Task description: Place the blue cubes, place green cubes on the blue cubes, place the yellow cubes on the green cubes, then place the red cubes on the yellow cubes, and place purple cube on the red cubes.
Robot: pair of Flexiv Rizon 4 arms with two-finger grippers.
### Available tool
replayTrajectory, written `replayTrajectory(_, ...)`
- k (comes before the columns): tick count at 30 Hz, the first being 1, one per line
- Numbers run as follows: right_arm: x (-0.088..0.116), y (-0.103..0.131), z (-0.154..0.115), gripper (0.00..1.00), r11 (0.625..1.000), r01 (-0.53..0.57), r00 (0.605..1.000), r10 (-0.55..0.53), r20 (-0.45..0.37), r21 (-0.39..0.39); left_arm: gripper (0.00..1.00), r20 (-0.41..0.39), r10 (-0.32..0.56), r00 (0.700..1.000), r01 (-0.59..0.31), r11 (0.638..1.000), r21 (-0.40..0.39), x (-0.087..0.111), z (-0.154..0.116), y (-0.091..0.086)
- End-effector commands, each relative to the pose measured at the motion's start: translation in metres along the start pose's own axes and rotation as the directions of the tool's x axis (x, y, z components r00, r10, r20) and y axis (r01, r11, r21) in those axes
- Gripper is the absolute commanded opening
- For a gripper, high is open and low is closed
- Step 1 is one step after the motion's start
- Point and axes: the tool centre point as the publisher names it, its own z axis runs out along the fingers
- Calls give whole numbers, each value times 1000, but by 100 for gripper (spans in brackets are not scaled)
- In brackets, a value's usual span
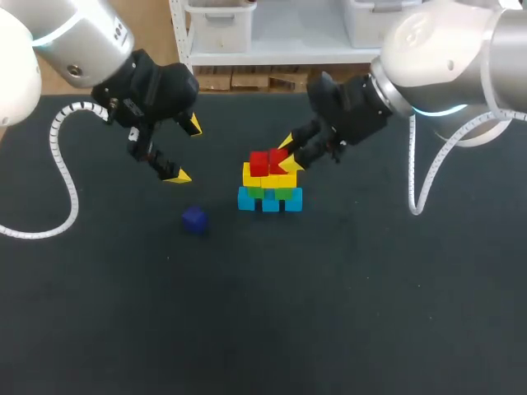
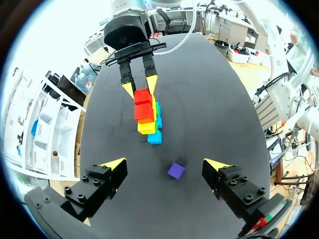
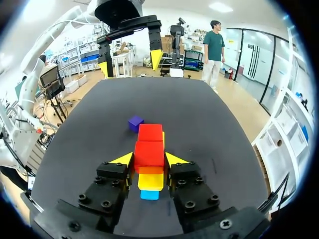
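A stack stands mid-table: blue cubes (image 1: 270,200) at the base, green cubes (image 1: 272,192) on them, then yellow cubes (image 1: 263,178), with two red cubes on top. My right gripper (image 1: 287,154) is shut on the nearer red cube (image 3: 149,153), which rests on the yellow layer beside the other red cube (image 3: 150,132). The purple cube (image 1: 194,219) lies alone on the table, left of the stack. My left gripper (image 1: 187,150) hangs open above the table, up and left of the purple cube (image 2: 176,170), holding nothing.
The black table (image 1: 346,313) stretches wide around the stack. A white cable (image 1: 66,177) from my left arm loops over the table's left side, and another cable (image 1: 420,177) hangs at the right.
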Motion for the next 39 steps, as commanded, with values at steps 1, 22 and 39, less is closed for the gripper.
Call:
replayTrajectory(1, 0, 0, 0, 18, 1000, 0, 1000, 0, 2, -1, 100, 5, 3, 1000, -3, 1000, -2, 2, 0, -1)
replayTrajectory(22, 0, -1, 2, 34, 1000, 1, 1000, -1, 1, -10, 100, 5, 3, 1000, -3, 1000, -2, 2, 0, -1)
replayTrajectory(39, 0, -1, 2, 63, 1000, -4, 1000, 4, 1, -11, 100, 5, 3, 1000, -3, 1000, -2, 2, 0, -1)
